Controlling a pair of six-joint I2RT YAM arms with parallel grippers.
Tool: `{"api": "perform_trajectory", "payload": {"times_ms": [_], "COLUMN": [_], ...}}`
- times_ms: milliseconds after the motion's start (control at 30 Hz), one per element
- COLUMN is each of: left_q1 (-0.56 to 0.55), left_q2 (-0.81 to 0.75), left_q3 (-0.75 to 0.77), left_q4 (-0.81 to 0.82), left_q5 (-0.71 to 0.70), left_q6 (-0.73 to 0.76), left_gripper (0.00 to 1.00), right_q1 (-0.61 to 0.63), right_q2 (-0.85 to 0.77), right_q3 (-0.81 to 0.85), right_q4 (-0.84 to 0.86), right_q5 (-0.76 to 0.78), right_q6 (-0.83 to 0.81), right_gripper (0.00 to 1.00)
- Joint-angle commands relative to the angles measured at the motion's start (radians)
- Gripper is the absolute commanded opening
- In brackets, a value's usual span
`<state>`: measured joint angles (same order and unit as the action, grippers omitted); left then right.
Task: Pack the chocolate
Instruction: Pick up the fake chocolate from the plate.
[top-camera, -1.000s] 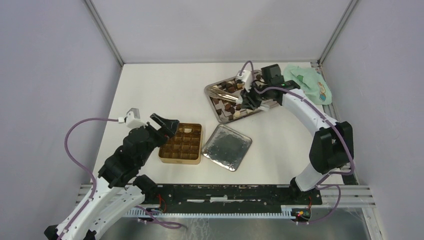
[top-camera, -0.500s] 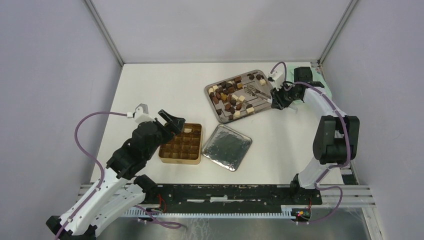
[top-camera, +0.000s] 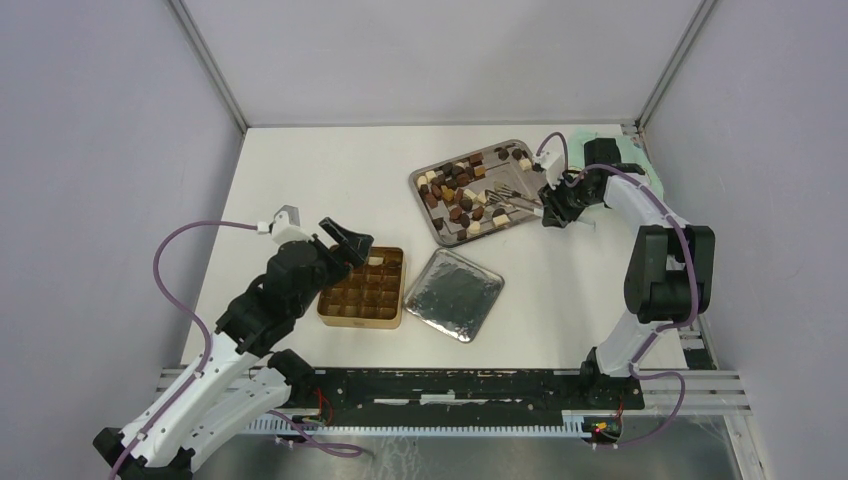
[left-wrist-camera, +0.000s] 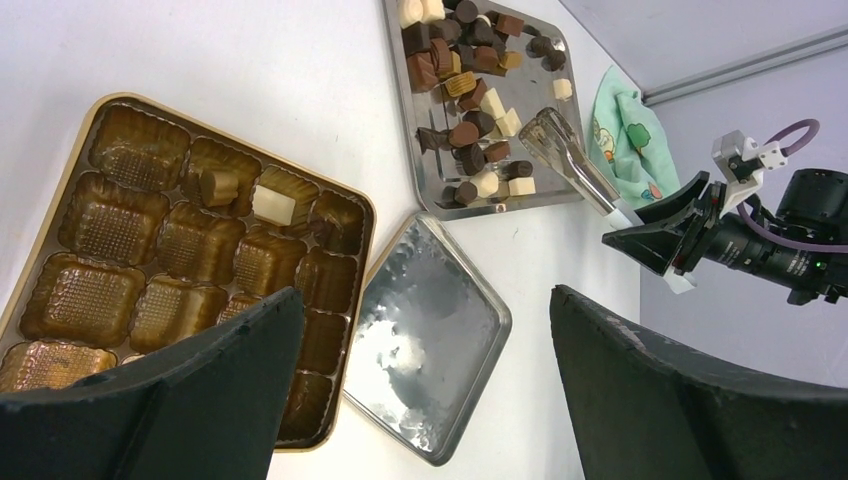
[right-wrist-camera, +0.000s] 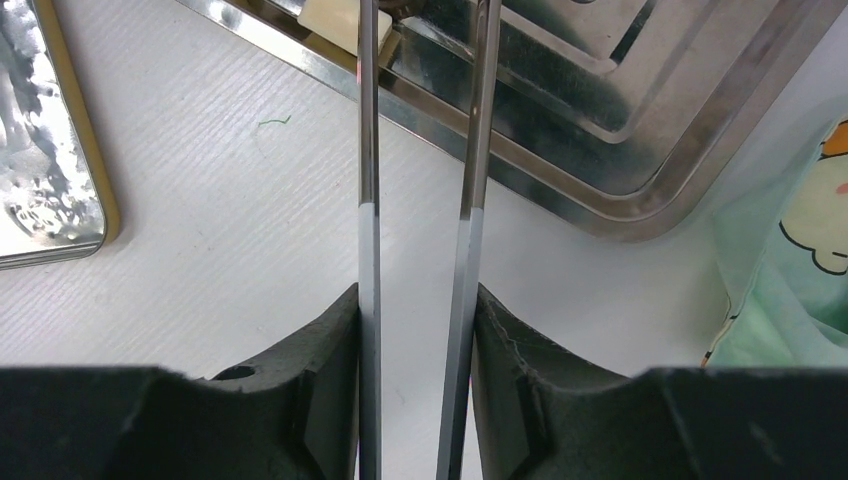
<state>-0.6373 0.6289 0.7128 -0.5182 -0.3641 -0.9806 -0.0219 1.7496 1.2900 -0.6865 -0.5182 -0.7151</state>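
Lower centre of the top view: gold tin (top-camera: 360, 322), gridded into brown cells. Holds only a few pieces toward its upper right: a cream cube (left-wrist-camera: 273, 204) and a light-brown round (left-wrist-camera: 218, 187) in neighbouring cells, plus something dark just right of them, too shadowed to name. Just beside the tin's right edge, flat on the table (top-camera: 330, 180): a square silver lid (top-camera: 458, 293).

Upper right of centre: steel tray (left-wrist-camera: 530, 88). Carries the bulk of the chocolate (top-camera: 455, 192), dark, light-brown and cream pieces, loose and mixed, crowded toward the tray's left half.

At the tray's right edge: right gripper (right-wrist-camera: 417, 300). Clamps the long silver tongs (right-wrist-camera: 472, 230), one finger pressed against the outside of each arm, with a narrow gap between the two arms. Tips over the middle of the tray, cut off at the top of the right wrist view and hard to pick out among the pieces from above.

Over the tin's upper left corner: left gripper (left-wrist-camera: 425, 300). Hangs with fingers spread wide, gripping nothing. Hides the tin's lower cells in the left wrist view.

Far right: green cloth (right-wrist-camera: 790, 270), partly hidden by the right arm. Cartoon print of trees and small figures, too small to make out any wording.
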Motion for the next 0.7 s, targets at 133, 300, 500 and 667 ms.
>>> {"api": "perform_trajectory", "payload": {"times_ms": [133,300,500,667], "left_q1": [-0.006,-0.005,-0.005,-0.006], "left_q2": [0.022,0.026,0.030,0.032], "left_q3": [0.004,0.007,0.012,0.012], "left_q4": [0.053,0.054,0.055,0.045], "left_q5": [-0.001,-0.001,-0.002,-0.004], "left_q6": [0.026,0.026,0.031,0.031], "left_gripper": [0.97,0.97,0.97,0.97], "right_q1": [0.000,0.009,0.016,0.049], "right_q2": [0.034,0.047,0.066,0.095], "right_q3": [0.068,0.071,0.090,0.123], "right_q4": [-0.008,-0.004,0.006,-0.001], "right_q5": [-0.015,-0.011,0.004,0.025], "right_q6": [-0.018,-0.020,-0.013,-0.022], "right_gripper": [0.47,0.47,0.47,0.46]}}
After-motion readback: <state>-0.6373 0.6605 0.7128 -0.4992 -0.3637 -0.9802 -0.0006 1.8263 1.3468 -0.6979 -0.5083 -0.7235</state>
